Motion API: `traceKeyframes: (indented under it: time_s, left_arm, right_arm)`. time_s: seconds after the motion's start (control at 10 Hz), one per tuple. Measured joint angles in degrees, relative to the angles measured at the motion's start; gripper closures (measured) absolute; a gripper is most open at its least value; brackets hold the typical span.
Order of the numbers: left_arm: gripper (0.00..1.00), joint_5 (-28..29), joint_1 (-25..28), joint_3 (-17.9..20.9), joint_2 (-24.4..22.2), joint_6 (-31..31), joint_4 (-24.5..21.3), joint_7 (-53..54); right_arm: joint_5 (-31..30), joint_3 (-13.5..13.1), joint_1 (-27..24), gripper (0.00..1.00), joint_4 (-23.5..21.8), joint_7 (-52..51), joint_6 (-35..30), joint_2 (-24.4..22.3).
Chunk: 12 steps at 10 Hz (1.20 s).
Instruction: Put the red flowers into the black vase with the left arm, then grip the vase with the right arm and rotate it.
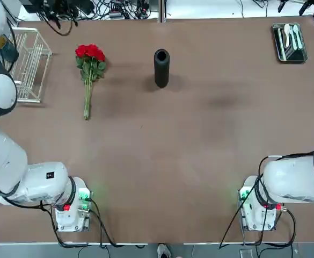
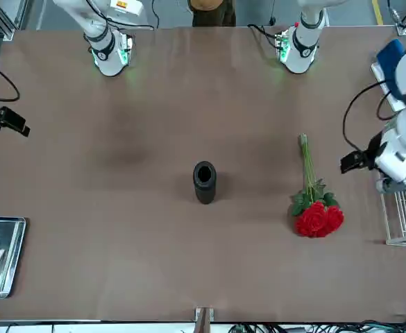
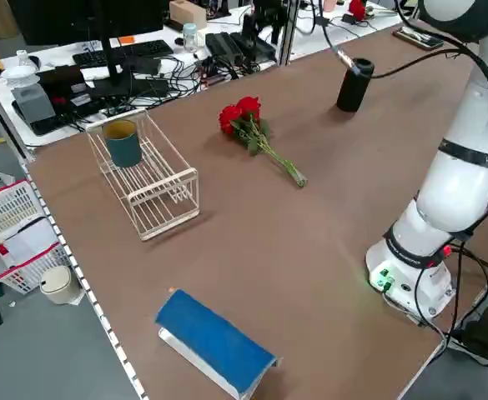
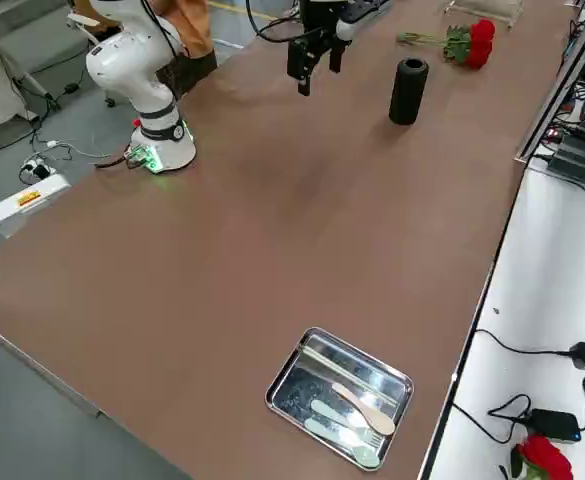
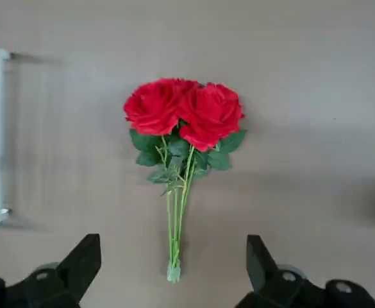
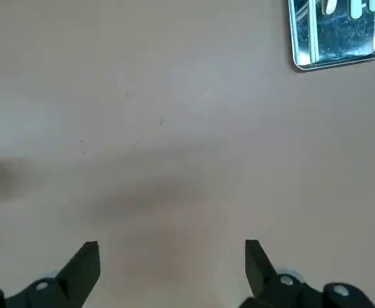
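Lying flat on the brown worktop (image 1: 162, 156), the red flowers (image 1: 90, 70) rest well to one side of the black vase (image 1: 161, 67), blooms level with it and the thin green stems (image 1: 87, 99) trailing back toward the robot's bases. The vase stands upright, its round mouth empty, so nothing of the task is done yet.

On the far side of the flowers from the vase sits a white wire rack (image 1: 29, 64) holding a dark green cup (image 3: 123, 142); well beyond the vase on its other side, at the worktop's corner, lies a metal tray (image 1: 289, 43) with cutlery.

The left gripper (image 5: 173, 273) hangs above the flowers, jaws spread wide and holding nothing; its wrist view frames the bunch with the stem ends between the two fingers (image 5: 78, 263). The step in hand looks like the approach for the pick. I judge the next move calls for a descent onto the stems below the leaves, closing across them rather than on the soft blooms, low enough to catch such thin stems off the worktop.

The right gripper (image 6: 173, 273) waits idle over bare worktop on the tray's side of the vase, jaws equally wide and empty.
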Motion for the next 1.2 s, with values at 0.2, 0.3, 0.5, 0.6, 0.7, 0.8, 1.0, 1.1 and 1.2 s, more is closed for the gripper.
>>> traceKeyframes:
  time_s: [0.2,0.3,0.5,0.6,0.7,0.8,1.0,1.1,1.2]
  left_arm:
    - [0.00,0.2,0.1,-0.1,0.0,6.8,-7.3,-0.3]
    - [0.00,0.2,0.1,-0.1,-0.1,8.8,-9.4,-0.4]
    - [0.00,0.9,0.1,-0.1,-0.7,13.6,-13.5,-2.9]
    - [0.00,1.5,0.0,-0.1,-0.8,18.1,-16.8,-3.6]
    - [0.00,2.2,0.0,-0.1,-0.6,22.2,-20.2,-4.1]
    - [0.00,3.6,0.0,-0.1,-0.3,25.7,-23.3,-5.3]
    - [0.01,6.5,0.1,-0.1,0.1,29.3,-27.7,-8.1]
    - [0.01,7.1,0.2,-0.1,0.6,31.6,-29.2,-8.9]
    - [0.01,7.2,0.3,0.0,1.4,35.7,-31.2,-8.9]
  right_arm:
    - [0.0,0.0,0.0,0.00,0.0,0.0,0.0,0.0]
    - [0.0,0.0,0.0,0.00,0.0,0.0,0.0,0.0]
    - [0.0,0.0,0.0,0.00,0.0,0.0,0.0,0.0]
    - [0.0,-0.1,0.0,0.00,0.0,0.0,0.0,0.0]
    - [0.0,-0.1,0.0,0.00,0.0,0.0,0.0,0.0]
    - [0.0,-0.1,0.0,0.00,0.0,0.0,0.0,0.0]
    - [0.0,-0.1,0.0,0.00,0.0,0.0,0.0,0.0]
    - [0.0,-0.1,0.0,0.00,0.0,0.0,0.0,0.0]
    - [0.0,-0.1,0.0,0.00,0.0,0.0,0.1,0.0]
